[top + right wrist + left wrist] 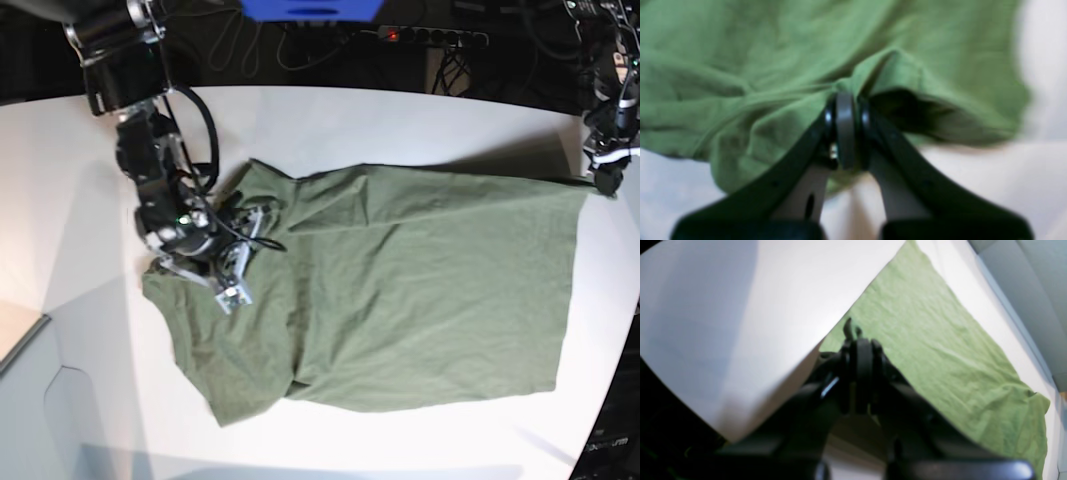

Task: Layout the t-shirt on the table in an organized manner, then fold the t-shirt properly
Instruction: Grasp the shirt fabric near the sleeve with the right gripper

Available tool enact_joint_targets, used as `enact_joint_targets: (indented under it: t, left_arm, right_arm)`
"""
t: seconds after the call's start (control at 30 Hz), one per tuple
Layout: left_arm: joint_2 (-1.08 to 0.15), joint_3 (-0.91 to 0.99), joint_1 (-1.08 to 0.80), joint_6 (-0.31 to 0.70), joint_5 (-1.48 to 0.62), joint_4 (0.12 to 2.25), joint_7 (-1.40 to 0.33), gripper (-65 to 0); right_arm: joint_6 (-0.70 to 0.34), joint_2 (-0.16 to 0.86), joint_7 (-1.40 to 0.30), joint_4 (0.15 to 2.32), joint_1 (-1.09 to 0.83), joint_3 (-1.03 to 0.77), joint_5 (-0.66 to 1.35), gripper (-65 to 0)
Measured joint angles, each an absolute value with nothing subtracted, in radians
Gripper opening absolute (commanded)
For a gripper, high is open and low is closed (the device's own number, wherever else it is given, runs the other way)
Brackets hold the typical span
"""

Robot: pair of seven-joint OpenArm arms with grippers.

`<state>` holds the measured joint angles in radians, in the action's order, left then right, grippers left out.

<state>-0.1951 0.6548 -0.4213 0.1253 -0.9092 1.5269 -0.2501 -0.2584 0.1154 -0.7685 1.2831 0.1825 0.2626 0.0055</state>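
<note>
The olive-green t-shirt lies mostly spread out on the white table, with its hem to the right and its left end bunched and wrinkled. My right gripper is moving above that left end and is shut on a raised fold of the cloth; in the right wrist view the gripper has its jaws together. My left gripper is at the shirt's far right corner. In the left wrist view it is shut at the edge of the flat cloth.
The table's curved edge runs close to the shirt's right side. A power strip and cables lie behind the table, beside a blue object. Bare white tabletop lies left of the shirt.
</note>
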Motion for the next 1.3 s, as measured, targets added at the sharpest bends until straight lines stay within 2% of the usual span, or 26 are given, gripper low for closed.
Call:
enact_joint_targets:
  t: [0.07,0.17,0.4,0.57,0.77,0.97,1.17,1.23,1.3]
  left_arm:
    - [-0.194,0.654,-0.421,0.126,-0.910,1.527,-0.253,-64.9]
    - [-0.193,0.654,-0.421,0.126,-0.910,1.526,-0.252,-64.9]
    - [-0.193,0.655,-0.421,0.128,-0.910,1.526,-0.255,-64.9]
    - [-0.193,0.655,-0.423,0.127,-0.910,1.525,-0.254,-64.9]
    - [-0.194,0.654,-0.421,0.127,-0.910,1.525,-0.255,-64.9]
    - [-0.194,0.653,-0.421,0.128,-0.910,1.525,-0.253,-64.9]
    - [-0.194,0.653,-0.421,0.128,-0.910,1.525,-0.253,-64.9]
    - [-0.194,0.653,-0.421,0.128,-0.910,1.525,-0.253,-64.9]
    - [-0.194,0.653,-0.421,0.128,-0.910,1.525,-0.253,-64.9]
  right_arm:
    - [-0.258,0.102,-0.727,1.203,0.209,0.255,-0.004,-59.4]
    - [-0.258,0.101,-0.662,1.228,0.202,0.255,-0.004,-50.6]
    - [-0.258,0.110,-0.583,1.530,0.036,0.209,-0.001,-32.3]
    - [-0.258,0.113,-0.567,1.567,-0.012,0.117,-0.002,-25.2]
    - [-0.258,0.115,-0.580,1.383,0.007,0.097,0.001,-24.5]
    - [-0.285,0.115,-0.488,1.314,0.047,0.097,0.001,-24.6]
    - [-0.285,0.113,-0.489,1.226,0.068,0.102,0.002,-25.2]
    - [-0.286,0.113,-0.485,1.215,0.075,0.102,0.001,-27.0]
    - [-0.287,0.113,-0.484,1.215,0.071,0.102,0.001,-32.6]
